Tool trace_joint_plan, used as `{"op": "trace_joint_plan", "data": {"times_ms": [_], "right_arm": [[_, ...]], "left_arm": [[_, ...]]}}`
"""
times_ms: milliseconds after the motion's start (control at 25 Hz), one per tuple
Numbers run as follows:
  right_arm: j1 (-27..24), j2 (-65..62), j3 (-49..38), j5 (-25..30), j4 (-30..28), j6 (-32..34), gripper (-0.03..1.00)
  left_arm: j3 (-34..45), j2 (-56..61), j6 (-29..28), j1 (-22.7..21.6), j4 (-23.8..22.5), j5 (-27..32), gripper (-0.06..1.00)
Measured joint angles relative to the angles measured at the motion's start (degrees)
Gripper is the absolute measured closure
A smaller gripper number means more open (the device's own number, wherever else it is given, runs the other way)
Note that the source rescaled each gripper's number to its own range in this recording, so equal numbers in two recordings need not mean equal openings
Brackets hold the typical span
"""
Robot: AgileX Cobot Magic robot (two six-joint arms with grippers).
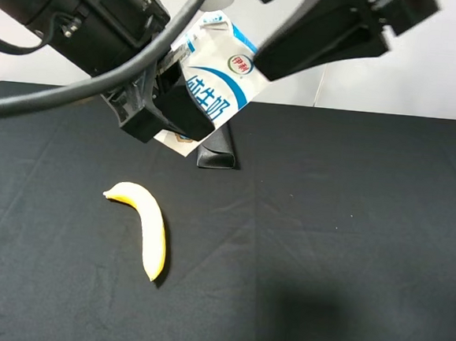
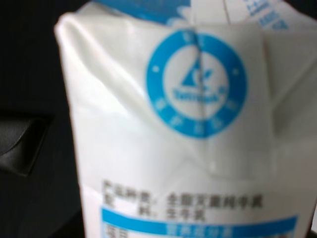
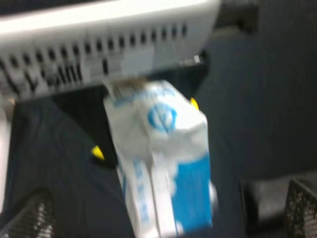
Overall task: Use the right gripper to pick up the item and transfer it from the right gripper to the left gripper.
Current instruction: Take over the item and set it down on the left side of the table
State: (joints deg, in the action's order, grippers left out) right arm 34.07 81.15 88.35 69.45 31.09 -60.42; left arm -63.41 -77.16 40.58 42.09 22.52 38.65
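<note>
The white milk carton with blue lettering hangs tilted in the air above the back of the table. My left gripper is shut on its lower part; the carton fills the left wrist view. My right gripper is just beside the carton's blue top. In the right wrist view its two mesh-faced fingers stand wide apart, and the blurred carton sits between them without touching either.
A yellow banana lies on the black tablecloth at the front left. A black glasses case lies under the carton near the back. A white vented housing fills the top of the right wrist view.
</note>
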Motion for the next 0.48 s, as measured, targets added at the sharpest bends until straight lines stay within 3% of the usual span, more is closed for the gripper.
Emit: {"op": "trace_joint_plan", "data": {"times_ms": [480], "right_arm": [[0.00,-7.17,0.00,0.23,-15.13,20.61,-0.03]], "left_arm": [[0.00,0.00,0.00,0.00,0.00,0.00,0.94]]}}
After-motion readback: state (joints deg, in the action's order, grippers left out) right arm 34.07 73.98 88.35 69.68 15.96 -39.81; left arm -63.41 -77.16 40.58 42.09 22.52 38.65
